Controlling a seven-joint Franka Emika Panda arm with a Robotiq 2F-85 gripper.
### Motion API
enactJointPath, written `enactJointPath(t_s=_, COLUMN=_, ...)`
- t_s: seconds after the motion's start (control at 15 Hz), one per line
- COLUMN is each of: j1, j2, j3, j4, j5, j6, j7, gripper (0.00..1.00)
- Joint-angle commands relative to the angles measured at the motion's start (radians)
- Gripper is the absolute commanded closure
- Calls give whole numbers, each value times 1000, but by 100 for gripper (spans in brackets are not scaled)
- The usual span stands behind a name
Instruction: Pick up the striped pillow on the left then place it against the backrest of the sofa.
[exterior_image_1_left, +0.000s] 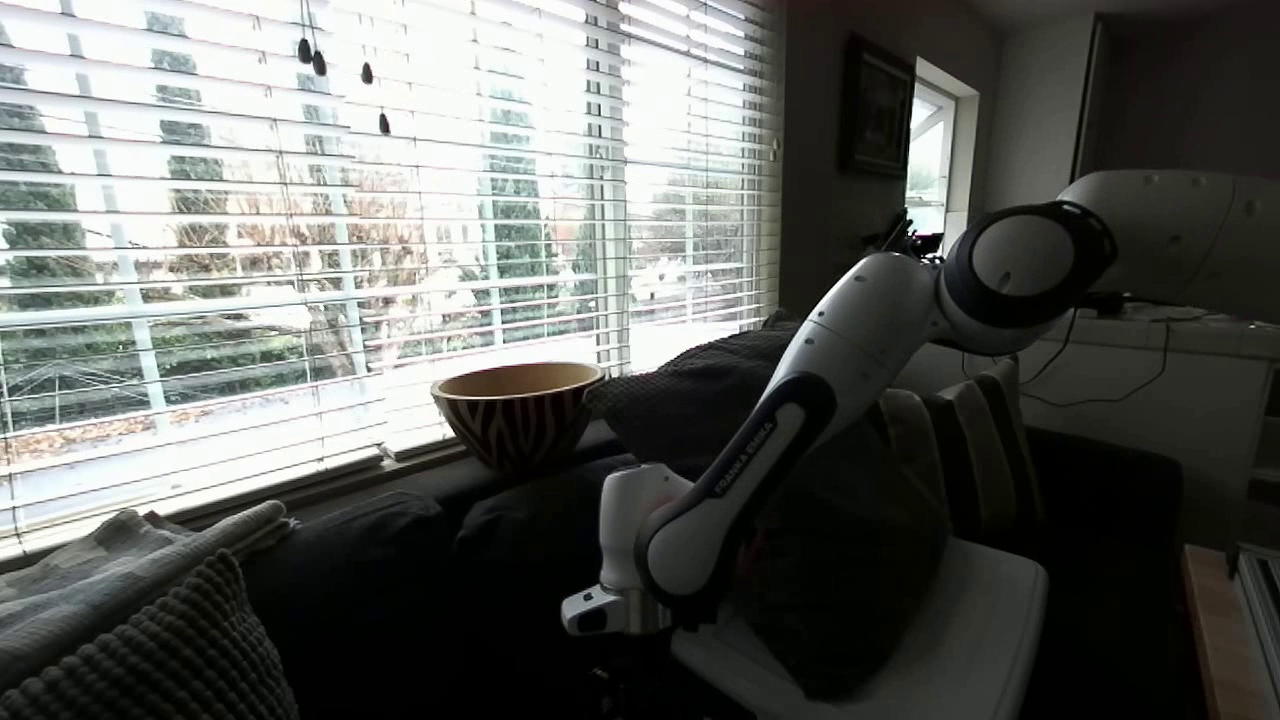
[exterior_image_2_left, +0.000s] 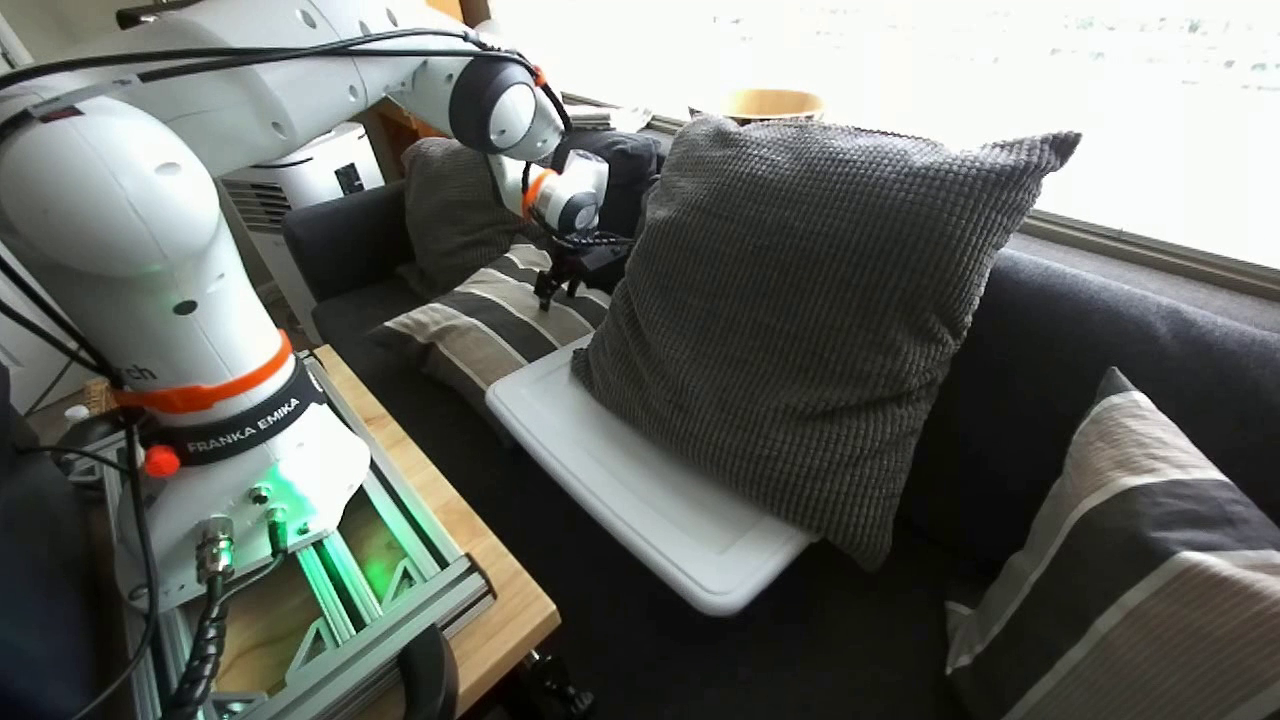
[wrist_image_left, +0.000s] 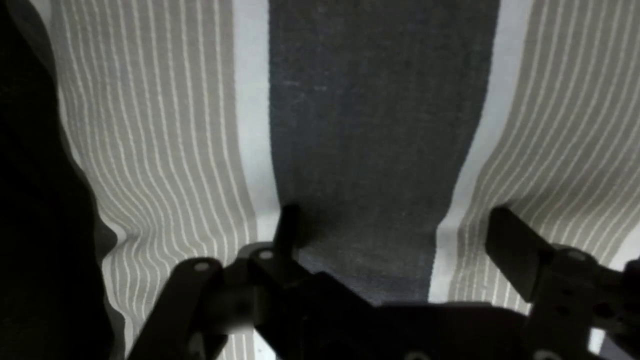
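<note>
The striped pillow (exterior_image_2_left: 490, 325) lies flat on the sofa seat in an exterior view, with dark grey and pale stripes. It fills most of the wrist view (wrist_image_left: 380, 115). My gripper (exterior_image_2_left: 558, 290) points down over it, beside the large grey cushion. In the wrist view my gripper (wrist_image_left: 395, 215) is open, with a dark stripe between its fingers. The fingertips are at the fabric, which bends near them; I cannot tell how firmly they touch. The dark sofa (exterior_image_2_left: 350, 300) has its backrest (exterior_image_2_left: 1090, 310) along the window. In an exterior view the gripper (exterior_image_1_left: 610, 685) is very dark and the pillow is hidden.
A large grey textured cushion (exterior_image_2_left: 790, 290) leans on a white board (exterior_image_2_left: 640, 500), close beside the gripper. A second striped cushion (exterior_image_2_left: 1120, 570) stands at the sofa's other end. A grey cushion (exterior_image_2_left: 455, 210) sits by the armrest. A bowl (exterior_image_1_left: 517, 420) stands by the window.
</note>
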Motion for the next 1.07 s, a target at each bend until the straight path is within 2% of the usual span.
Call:
enactJointPath(t_s=0.0, j1=1, j2=78, j3=12, j4=100, j5=28, j6=-58, j7=-74, gripper=34)
enactJointPath(t_s=0.4, j1=20, j2=109, j3=14, j4=176, j5=66, j6=-132, j7=-91, gripper=81)
enactJointPath(t_s=0.6, j1=32, j2=115, j3=8, j4=199, j5=80, j6=-158, j7=-84, gripper=100)
enactJointPath(t_s=1.0, j1=59, j2=108, j3=2, j4=223, j5=94, j6=-169, j7=-60, gripper=99)
